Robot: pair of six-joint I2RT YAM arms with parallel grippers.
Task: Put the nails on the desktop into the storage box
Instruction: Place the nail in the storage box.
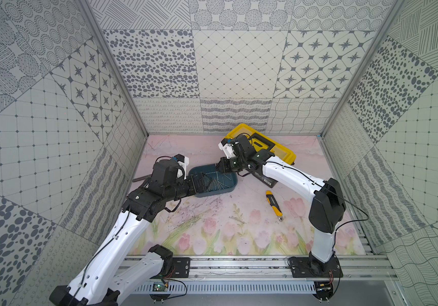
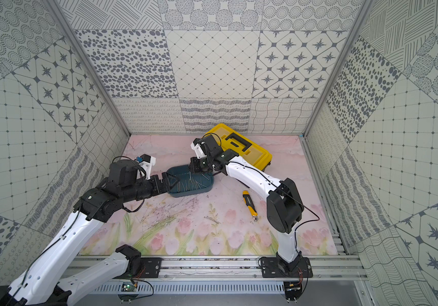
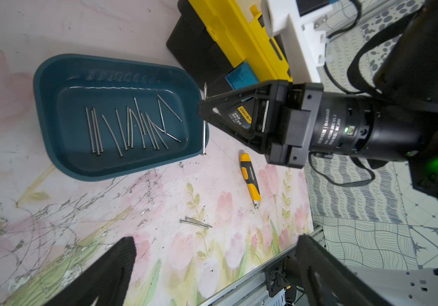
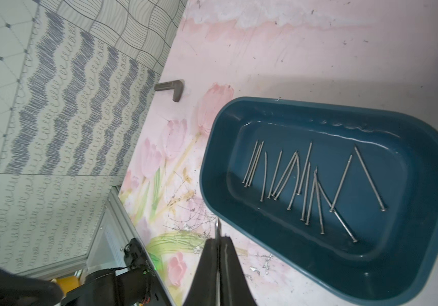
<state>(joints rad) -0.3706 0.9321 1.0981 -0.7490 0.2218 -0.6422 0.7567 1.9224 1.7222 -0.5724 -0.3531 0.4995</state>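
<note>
Closest to the left wrist lens, the left gripper (image 3: pixel 212 267) shows me its two black fingers (image 3: pixel 118 265) spread wide with nothing between them. In both top views it reaches over the left end of the storage box (image 1: pixel 212 194), which sits just left of centre frame on the desktop (image 1: pixel 212 235). Most of the nails (image 3: pixel 133 127) lie flat on the box floor, roughly side by side. I see the right gripper (image 4: pixel 219 242) pressed together on a single nail (image 3: pixel 204 140) — held crosswise at the box's rim. Two loose nails (image 1: pixel 237 219) lie touching each other on the desktop below centre frame — left of the utility knife (image 1: pixel 273 205).
</note>
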